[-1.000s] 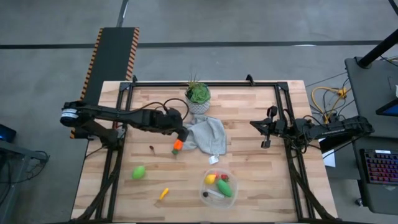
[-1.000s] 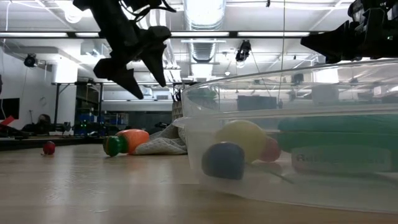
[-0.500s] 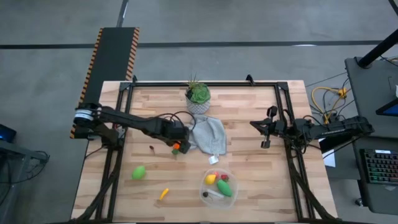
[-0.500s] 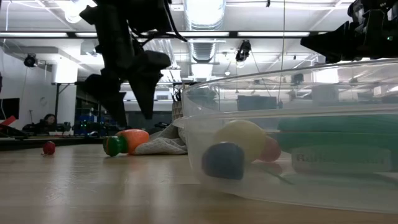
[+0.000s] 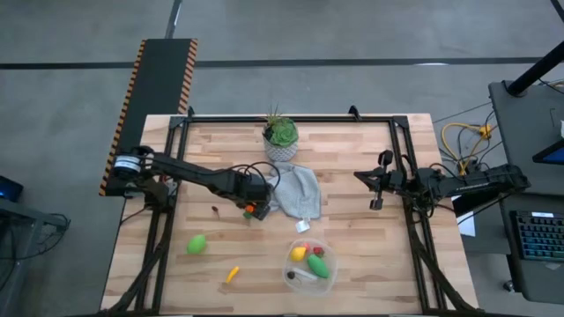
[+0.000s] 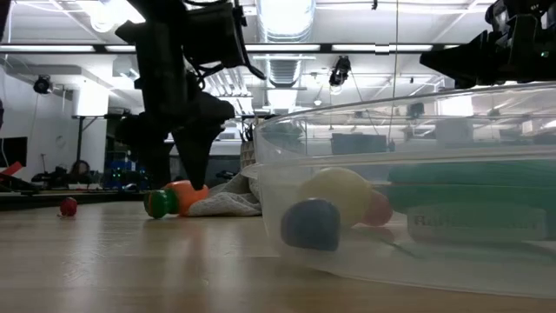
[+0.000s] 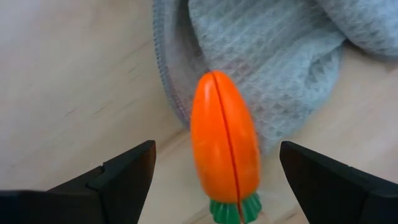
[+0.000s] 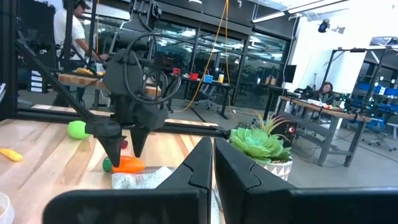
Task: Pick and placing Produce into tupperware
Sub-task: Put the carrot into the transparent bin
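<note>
Hovering: the left gripper [image 5: 253, 209] is right down over the carrot [image 5: 252, 210], fingers spread wide, one on either side of it and not gripping.
Left wrist view: the carrot [image 7: 224, 149] lies lengthwise between the two dark fingers [image 7: 124, 175], clear gaps on both sides, green stub toward the camera, pointed end up against the grey cloth [image 7: 261, 56].
Low view: the left gripper [image 6: 178, 169] has its fingertips down at the orange carrot [image 6: 176, 198], which lies on the wood against the cloth [image 6: 228, 198].
Right gripper: [image 5: 377, 191] parked at the table's right side, well apart from everything, fingers pressed together; its own view shows the two dark fingers [image 8: 193, 171] meeting edge to edge.
Tupperware: [image 5: 310, 263] sits toward the front of the table, right of centre, and already holds a yellow lemon [image 5: 299, 253], a small red piece [image 5: 318, 252] and a green oval [image 5: 318, 267]; in the low view its clear wall [image 6: 408, 217] fills the foreground.
Loose produce: a green oval [image 5: 196, 244] toward the front left, a small yellow-orange piece [image 5: 233, 274] nearer the front edge, a tiny dark red berry [image 5: 215, 210] left of the carrot.
Potted plant: [image 5: 281, 137] at the back edge, just behind the cloth [image 5: 296, 192].
</note>
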Controlling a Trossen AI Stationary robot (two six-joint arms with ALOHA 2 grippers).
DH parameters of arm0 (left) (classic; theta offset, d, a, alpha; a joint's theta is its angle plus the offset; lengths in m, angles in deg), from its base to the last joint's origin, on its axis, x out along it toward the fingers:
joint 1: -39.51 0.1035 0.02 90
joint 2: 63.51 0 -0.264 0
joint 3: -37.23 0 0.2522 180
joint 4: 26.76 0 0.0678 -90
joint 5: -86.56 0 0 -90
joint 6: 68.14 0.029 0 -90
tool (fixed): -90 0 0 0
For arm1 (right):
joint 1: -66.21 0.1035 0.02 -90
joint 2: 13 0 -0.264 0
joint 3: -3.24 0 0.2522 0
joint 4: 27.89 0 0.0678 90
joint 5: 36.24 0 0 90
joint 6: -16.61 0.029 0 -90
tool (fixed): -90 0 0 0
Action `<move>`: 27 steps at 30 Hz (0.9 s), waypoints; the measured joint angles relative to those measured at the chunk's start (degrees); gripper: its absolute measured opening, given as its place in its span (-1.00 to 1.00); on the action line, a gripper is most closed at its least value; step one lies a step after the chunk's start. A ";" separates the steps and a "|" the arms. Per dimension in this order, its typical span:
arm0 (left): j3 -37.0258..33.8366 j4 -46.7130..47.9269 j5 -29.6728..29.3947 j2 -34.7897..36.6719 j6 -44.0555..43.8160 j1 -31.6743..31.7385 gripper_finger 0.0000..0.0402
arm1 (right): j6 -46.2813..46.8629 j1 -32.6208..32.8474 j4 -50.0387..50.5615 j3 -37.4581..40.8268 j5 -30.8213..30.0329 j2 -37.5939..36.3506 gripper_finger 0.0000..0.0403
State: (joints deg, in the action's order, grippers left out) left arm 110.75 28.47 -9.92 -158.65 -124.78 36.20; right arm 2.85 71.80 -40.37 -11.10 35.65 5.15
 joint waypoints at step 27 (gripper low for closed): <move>-0.23 -0.42 0.04 -1.52 2.13 0.00 -0.07 | -0.40 0.01 0.72 0.00 0.00 0.00 -0.96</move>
State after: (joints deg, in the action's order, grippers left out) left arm 110.52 28.04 -9.87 -160.17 -122.64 36.20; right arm 2.45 71.81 -39.65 -11.10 35.65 5.15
